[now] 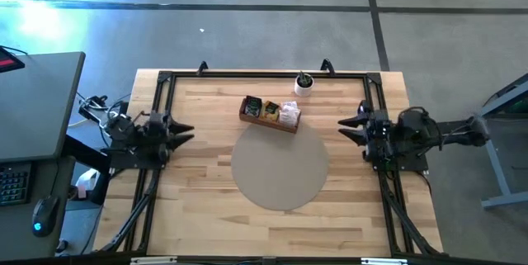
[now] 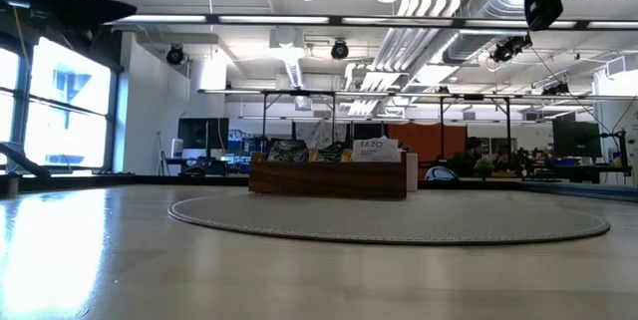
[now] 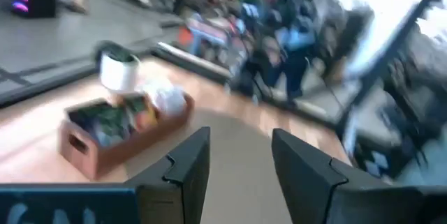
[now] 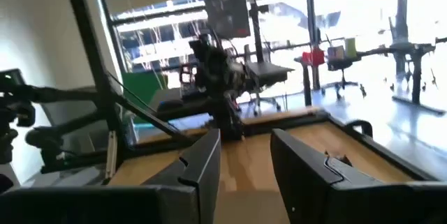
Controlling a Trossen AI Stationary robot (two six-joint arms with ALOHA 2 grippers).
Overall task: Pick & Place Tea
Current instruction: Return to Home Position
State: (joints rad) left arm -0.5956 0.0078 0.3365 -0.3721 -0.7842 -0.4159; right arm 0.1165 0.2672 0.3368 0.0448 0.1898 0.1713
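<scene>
The tea sachets (image 1: pixel 271 111) stand upright in a small wooden box (image 1: pixel 247 115) at the far middle of the table, touching the far rim of a round grey mat (image 1: pixel 279 166). In the low view the box (image 2: pixel 329 177) shows dark, yellow and whitish sachets (image 2: pixel 375 149); the left wrist view shows the box (image 3: pixel 119 137) too. My left gripper (image 1: pixel 186 133) hovers open at the table's left side, my right gripper (image 1: pixel 346 128) open at the right side. Both stand well away from the box. The open fingers also show in each wrist view (image 3: pixel 241 175) (image 4: pixel 246 168).
A small white cup with a plant (image 1: pixel 304 85) stands at the far edge, just beyond the box's right end. A black metal frame (image 1: pixel 264 74) runs along the table's far, left and right edges. A desk with keyboard and mouse (image 1: pixel 33 174) stands left of the table.
</scene>
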